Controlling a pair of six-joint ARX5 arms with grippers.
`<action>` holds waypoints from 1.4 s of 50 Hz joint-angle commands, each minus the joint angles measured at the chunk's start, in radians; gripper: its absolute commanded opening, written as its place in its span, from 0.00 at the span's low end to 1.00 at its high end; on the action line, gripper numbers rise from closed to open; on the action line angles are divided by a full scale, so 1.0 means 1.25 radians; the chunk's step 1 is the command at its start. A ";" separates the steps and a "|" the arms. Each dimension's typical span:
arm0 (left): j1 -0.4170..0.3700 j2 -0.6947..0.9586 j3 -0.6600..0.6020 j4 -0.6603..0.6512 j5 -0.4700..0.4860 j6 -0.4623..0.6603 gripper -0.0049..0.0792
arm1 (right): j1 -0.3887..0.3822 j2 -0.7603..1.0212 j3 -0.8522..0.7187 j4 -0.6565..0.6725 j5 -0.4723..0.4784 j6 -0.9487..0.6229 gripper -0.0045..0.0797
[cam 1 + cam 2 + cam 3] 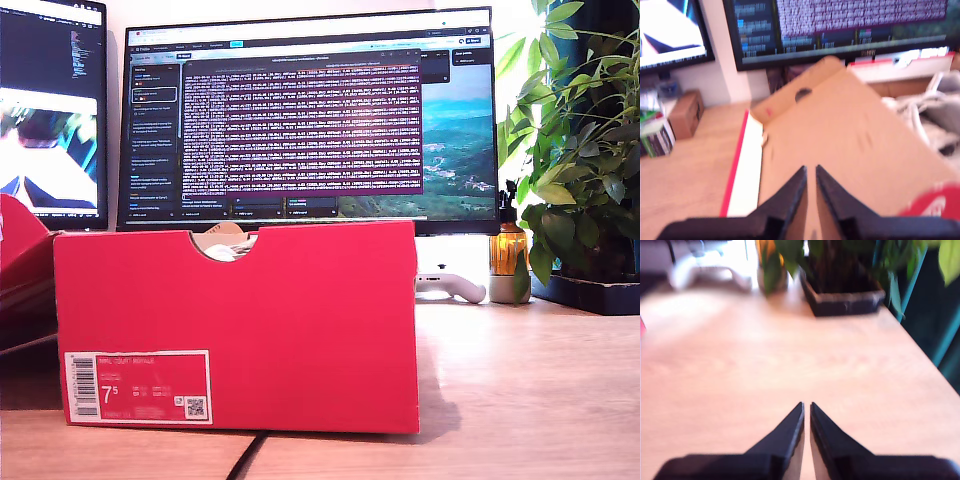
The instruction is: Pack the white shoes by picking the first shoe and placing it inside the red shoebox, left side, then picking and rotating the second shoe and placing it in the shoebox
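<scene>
— Grippers first: how do they stand?

— Both alike. My first gripper (810, 170) has its dark jaws drawn nearly together, with only a thin slit between the tips and nothing held. My second gripper (806, 406) is the same, and just as bare.

— Where is the red shoebox (235, 320)?

— On the table (520, 380), across the exterior view's left and middle, in front of the monitor (310, 120). Its red wall faces the camera, with a white label (138, 386) low down and a half-round notch in the top edge.

— And relative to the grippers?

— The exterior view gives only that outer wall. The first wrist view shows my first gripper hanging above a brown cardboard panel (850, 135) with a round hole and a red edge (737, 160) beside a white strip. Whether that is a lid or a flap I cannot tell. My second gripper hangs over bare table, apart from the box, facing a dark plant pot (845, 300) and a white controller (705, 272).

— The white shoes?

— Hard to make out. A pale shape (225, 240) shows through the notch, and a blurred pale heap (930, 120) lies beyond the panel. Shoe or paper, I cannot tell.
</scene>
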 commanded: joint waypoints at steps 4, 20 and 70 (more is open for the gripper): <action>0.004 -0.012 -0.029 -0.001 -0.007 -0.004 0.11 | 0.003 -0.013 -0.042 0.014 0.009 0.001 0.05; 0.034 -0.012 -0.029 -0.015 -0.007 -0.004 0.11 | 0.003 -0.131 -0.062 -0.068 0.006 -0.028 0.05; 0.056 -0.012 -0.029 -0.025 -0.013 -0.035 0.11 | -0.049 -0.599 -0.060 -0.432 -0.210 -0.050 0.05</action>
